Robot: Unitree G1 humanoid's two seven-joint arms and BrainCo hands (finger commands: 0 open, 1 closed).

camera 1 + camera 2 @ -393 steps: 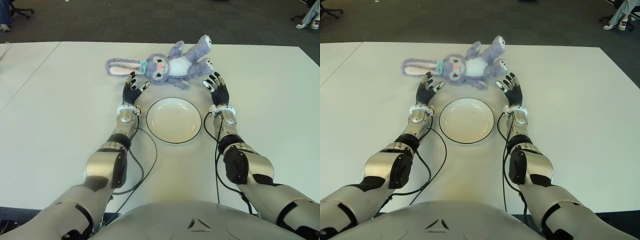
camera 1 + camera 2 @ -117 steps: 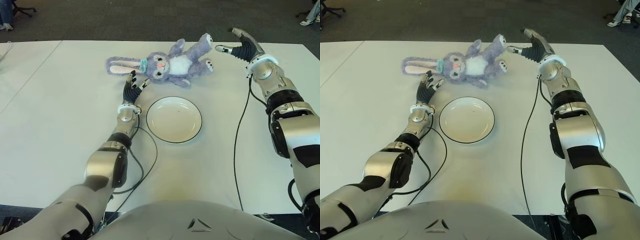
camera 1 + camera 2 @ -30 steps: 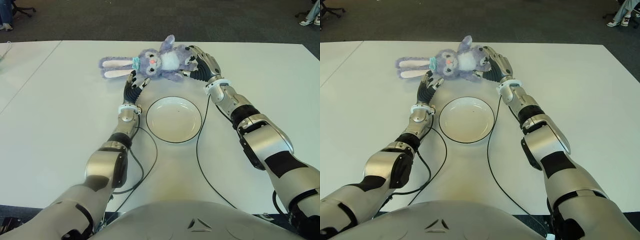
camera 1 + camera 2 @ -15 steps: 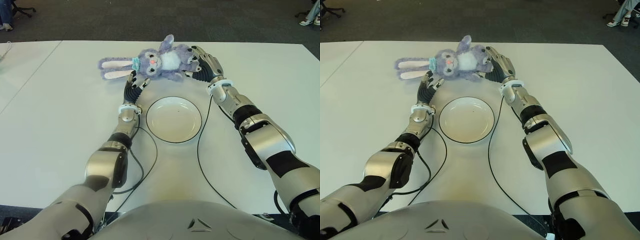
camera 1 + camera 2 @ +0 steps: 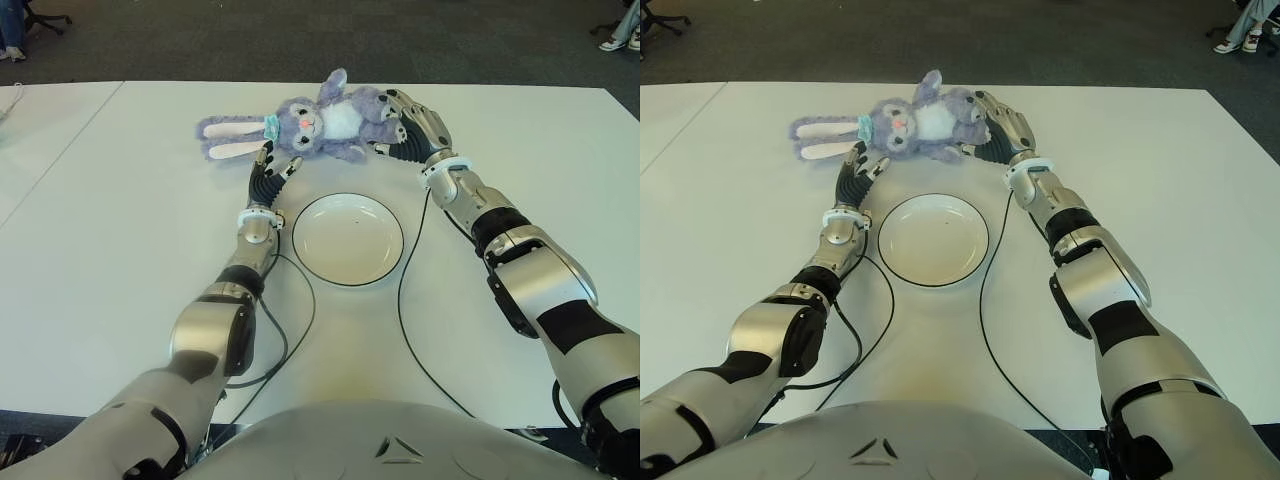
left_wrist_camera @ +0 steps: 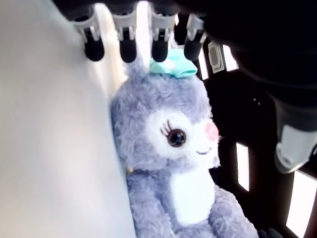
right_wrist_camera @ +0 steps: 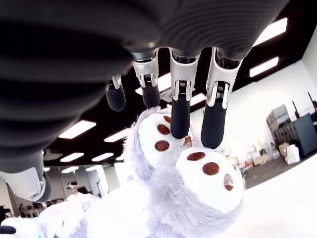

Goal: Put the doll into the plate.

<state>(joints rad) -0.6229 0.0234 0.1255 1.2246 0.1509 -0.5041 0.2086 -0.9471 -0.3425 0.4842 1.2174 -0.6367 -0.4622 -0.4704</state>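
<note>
The doll [image 5: 318,120], a purple plush rabbit with a teal bow, lies on its back on the white table [image 5: 120,250] just beyond the plate. The white plate [image 5: 348,240] with a dark rim holds nothing. My right hand [image 5: 398,125] reaches over the doll's feet. Its straight fingers [image 7: 214,131] touch the soles [image 7: 208,176], and the thumb sits apart underneath. My left hand [image 5: 268,168] shows left of the plate, with open fingers [image 6: 128,47] pointing at the doll's head [image 6: 171,124], a short way off.
Black cables [image 5: 403,300] trail from both wrists across the table near the plate. A seam [image 5: 60,150] divides the table on the left. Dark floor lies past the far edge, with a person's shoes [image 5: 615,42] at the back right.
My right hand swung out from beside the plate to the doll's feet, and the doll slid left. In the last second, the hand edged right along the legs. The left hand stayed still.
</note>
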